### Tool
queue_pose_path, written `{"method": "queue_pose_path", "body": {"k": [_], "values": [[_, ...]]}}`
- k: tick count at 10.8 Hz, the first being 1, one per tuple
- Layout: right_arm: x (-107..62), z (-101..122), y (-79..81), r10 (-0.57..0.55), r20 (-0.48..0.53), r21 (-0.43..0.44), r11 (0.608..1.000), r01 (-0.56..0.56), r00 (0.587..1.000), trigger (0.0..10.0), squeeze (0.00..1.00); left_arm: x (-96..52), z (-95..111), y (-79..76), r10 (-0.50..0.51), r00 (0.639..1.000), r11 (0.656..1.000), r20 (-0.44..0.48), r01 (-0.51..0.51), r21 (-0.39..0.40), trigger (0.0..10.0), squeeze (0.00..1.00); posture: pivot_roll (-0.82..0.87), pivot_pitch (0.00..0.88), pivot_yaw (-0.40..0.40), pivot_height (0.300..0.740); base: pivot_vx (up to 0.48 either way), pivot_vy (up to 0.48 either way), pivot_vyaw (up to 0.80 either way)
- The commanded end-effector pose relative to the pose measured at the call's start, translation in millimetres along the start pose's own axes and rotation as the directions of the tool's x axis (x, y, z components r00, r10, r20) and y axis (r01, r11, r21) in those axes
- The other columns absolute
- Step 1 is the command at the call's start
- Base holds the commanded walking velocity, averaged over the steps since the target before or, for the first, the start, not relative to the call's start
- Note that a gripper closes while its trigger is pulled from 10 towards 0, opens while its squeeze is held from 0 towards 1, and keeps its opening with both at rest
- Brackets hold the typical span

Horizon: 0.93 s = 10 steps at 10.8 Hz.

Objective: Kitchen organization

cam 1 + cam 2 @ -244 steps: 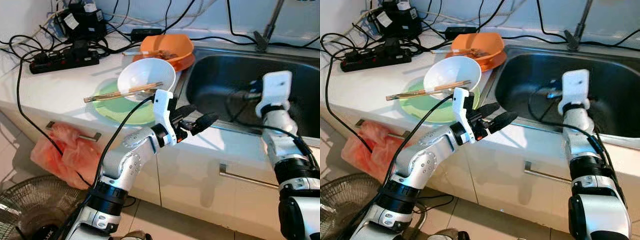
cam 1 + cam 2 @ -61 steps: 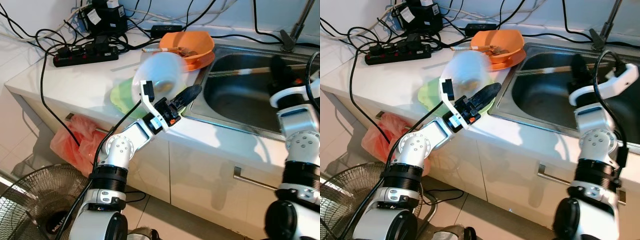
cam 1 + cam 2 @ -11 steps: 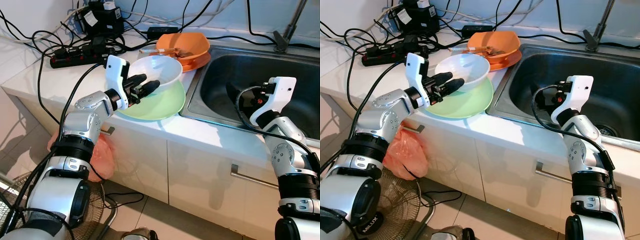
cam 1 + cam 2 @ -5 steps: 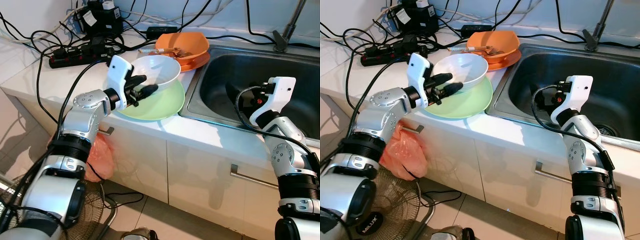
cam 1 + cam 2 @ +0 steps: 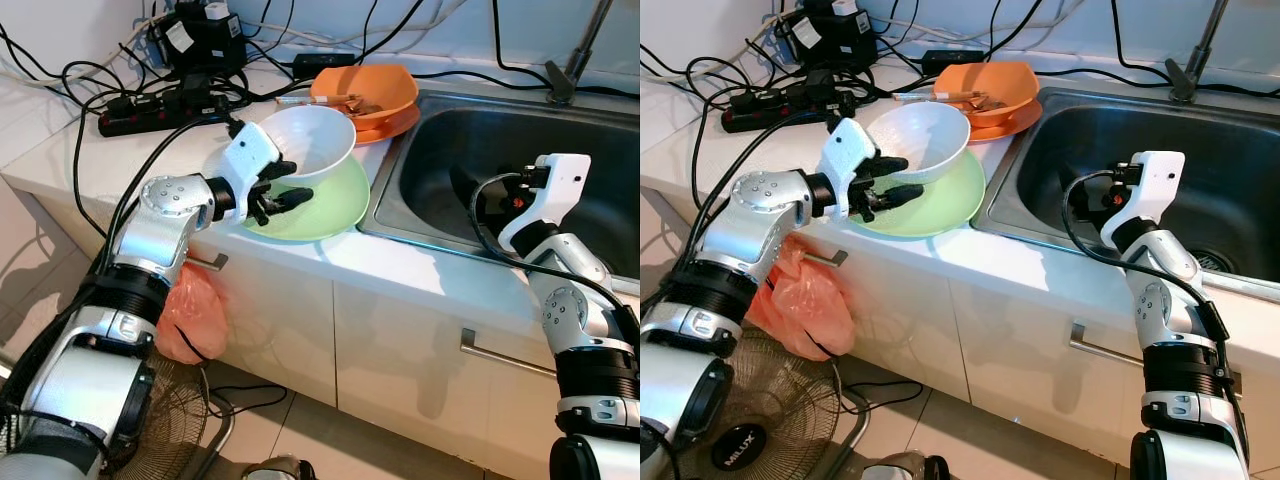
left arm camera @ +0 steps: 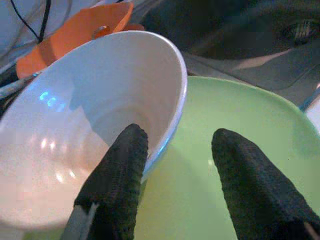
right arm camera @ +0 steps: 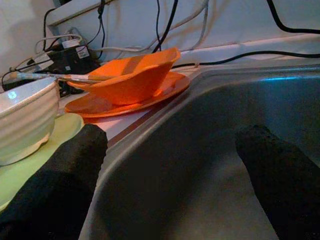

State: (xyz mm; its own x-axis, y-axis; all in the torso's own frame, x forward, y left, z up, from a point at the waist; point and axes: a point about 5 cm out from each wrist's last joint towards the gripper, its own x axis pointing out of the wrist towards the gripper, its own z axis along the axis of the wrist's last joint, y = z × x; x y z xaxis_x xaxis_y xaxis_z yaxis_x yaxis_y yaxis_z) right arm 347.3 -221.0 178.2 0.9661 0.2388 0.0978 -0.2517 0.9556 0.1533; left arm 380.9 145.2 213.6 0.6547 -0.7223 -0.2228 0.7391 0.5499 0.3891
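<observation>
My left claw [image 5: 283, 184] sat at the near rim of one white bowl [image 5: 305, 143], fingers apart, one inside the bowl and one outside over the single green plate [image 5: 330, 205] beneath it. Behind them on the white counter [image 5: 110, 155] stood one orange bowl [image 5: 366, 92] on an orange plate [image 5: 1015, 125], utensils lying across it. Tangled black cables and a power strip [image 5: 150, 110] crowded the back corner. My right claw [image 7: 170, 180] hung spread wide over the steel sink [image 5: 450, 160]. Readable writing: "MILUX" on the fan.
</observation>
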Motion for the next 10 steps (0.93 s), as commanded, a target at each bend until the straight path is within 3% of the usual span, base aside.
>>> {"method": "queue_pose_path", "body": {"k": [1, 4, 6, 7, 10], "values": [[0.6, 2, 3.9, 0.013, 0.016, 0.004, 1.0, -0.013, 1.0, 10.0, 0.0, -1.3, 1, 4.4, 0.004, 1.0, 1.0, -0.02, -0.004, 0.026, 0.0, 0.0, 0.14, 0.025, 0.101, 0.74, 0.0, 0.0, 0.0], [-0.2, 3, 4.2, 0.013, 0.018, 0.005, 1.0, -0.013, 1.0, 10.0, 0.0, -0.9, 0, 8.6, 0.048, 0.998, 0.997, -0.039, -0.046, 0.066, 0.0, 0.0, 0.14, 0.03, 0.1, 0.74, 0.0, 0.0, 0.0], [0.1, 1, 5.5, 0.013, 0.017, 0.011, 1.0, -0.014, 1.0, 10.0, 0.0, -1.7, -9, 10.0, 0.074, 0.995, 0.992, -0.072, -0.066, 0.109, 0.9, 0.0, 0.14, 0.035, 0.1, 0.74, 0.0, 0.0, 0.0], [-0.3, 0, 6.1, 0.014, 0.015, 0.014, 1.0, -0.014, 1.0, 10.0, 0.0, -1.3, -13, 9.5, 0.084, 0.992, 0.989, -0.089, -0.073, 0.126, 0.0, 0.0, 0.14, 0.036, 0.101, 0.74, 0.0, 0.0, 0.0], [-1.8, 0, 5.5, 0.008, 0.012, 0.019, 1.0, -0.008, 1.0, 10.0, 0.0, -0.2, -15, 9.9, 0.105, 0.991, 0.983, -0.087, -0.09, 0.16, 0.0, 0.0, 0.14, 0.042, 0.101, 0.74, 0.0, 0.0, 0.0]]}}
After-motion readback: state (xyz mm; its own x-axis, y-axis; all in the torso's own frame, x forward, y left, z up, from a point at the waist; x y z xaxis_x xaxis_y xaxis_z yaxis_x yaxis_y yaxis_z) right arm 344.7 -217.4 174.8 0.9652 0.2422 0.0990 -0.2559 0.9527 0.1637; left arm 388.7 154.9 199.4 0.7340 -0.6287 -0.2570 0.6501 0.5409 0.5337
